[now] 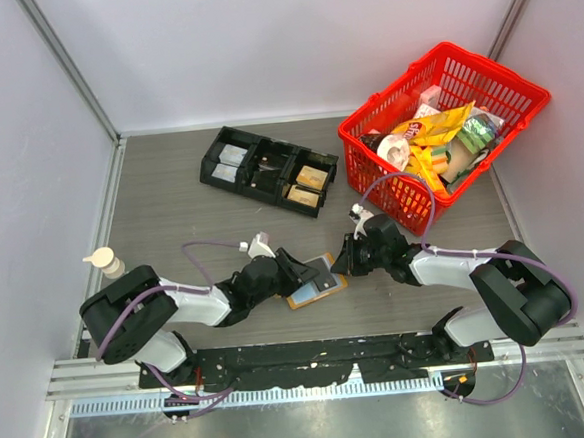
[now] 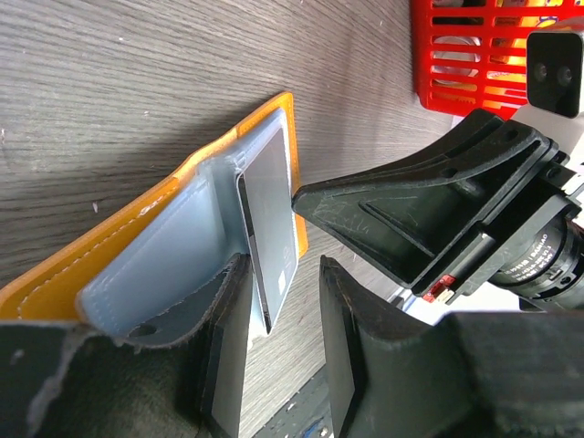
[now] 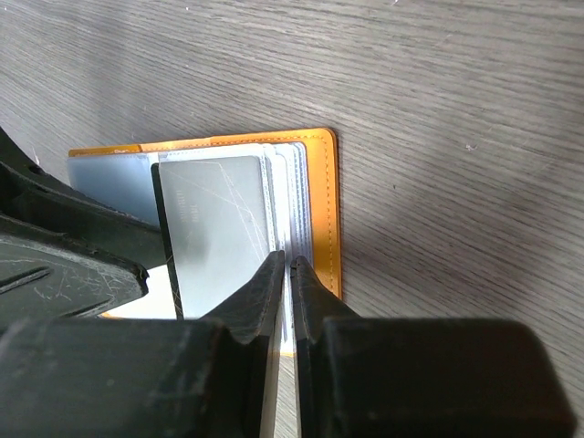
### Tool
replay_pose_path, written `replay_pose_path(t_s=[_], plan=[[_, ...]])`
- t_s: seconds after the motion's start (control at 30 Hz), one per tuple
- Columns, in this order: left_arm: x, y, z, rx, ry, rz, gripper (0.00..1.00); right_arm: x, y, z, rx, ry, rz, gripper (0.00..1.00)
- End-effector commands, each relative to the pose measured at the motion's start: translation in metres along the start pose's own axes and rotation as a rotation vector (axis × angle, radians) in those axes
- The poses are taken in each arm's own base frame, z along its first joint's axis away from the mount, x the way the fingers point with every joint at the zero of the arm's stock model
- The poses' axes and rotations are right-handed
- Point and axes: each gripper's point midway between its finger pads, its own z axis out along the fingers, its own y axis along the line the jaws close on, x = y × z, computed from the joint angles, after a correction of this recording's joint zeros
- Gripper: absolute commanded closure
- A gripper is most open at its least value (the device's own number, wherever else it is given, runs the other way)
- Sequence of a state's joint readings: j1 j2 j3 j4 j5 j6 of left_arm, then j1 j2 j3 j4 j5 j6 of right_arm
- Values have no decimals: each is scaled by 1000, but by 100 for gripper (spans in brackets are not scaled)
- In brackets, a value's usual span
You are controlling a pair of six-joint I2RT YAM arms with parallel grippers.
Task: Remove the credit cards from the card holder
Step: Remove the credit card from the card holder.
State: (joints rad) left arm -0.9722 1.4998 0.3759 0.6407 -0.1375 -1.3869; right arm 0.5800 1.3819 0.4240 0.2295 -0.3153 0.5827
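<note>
1. Tan-orange card holder (image 1: 317, 282) is lying open and flat on the grey wood-grain table (image 1: 171, 207), towards the near edge and between my two grippers.
2. Its pale blue-grey inner panels are facing up. One silver-grey card (image 2: 270, 214) is sticking partway out of a pocket.
3. My left gripper (image 2: 285, 342) is sitting at the holder's left side with its jaws standing partly apart, astride the protruding end of the card. One jaw is lying against or just beside the card, and I cannot tell which. The other is showing a clear gap to it, so I am not clamping the card.
4. My right gripper (image 3: 285, 287) is sitting at the holder's right side. Its jaws are pinching almost together on a thin pale sleeve edge of the card holder, just beside the card.
5. Both grippers are facing each other closely across the holder.
6. A black tray (image 1: 268, 168) with compartments is sitting farther back on the table, well apart from the holder.
7. A red basket (image 1: 445, 118) full of packaged goods is standing at the back right.
</note>
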Motion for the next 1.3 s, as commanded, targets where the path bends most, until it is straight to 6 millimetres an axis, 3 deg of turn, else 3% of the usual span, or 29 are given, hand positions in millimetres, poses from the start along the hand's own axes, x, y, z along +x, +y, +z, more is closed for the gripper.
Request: replay_pose_path(t_s=[0.0,0.43,0.67,0.83,1.03,1.27], plan=[[-9,-27,-7,102,-32,-44,62,17,-10,-1,31,52,39,88],[-5,-26,-7,90,-10,-41,62,18,-12,0,36,55,43,88],[-3,-28,-5,91,-3,-45,84,23,-11,1,24,67,46,88],[1,-30,3,104,15,-56,86,24,-9,2,6,73,53,88],[3,-31,11,106,23,-65,78,27,-9,2,1,73,54,87],[6,-25,19,91,29,-78,58,30,-9,1,-3,75,62,87]])
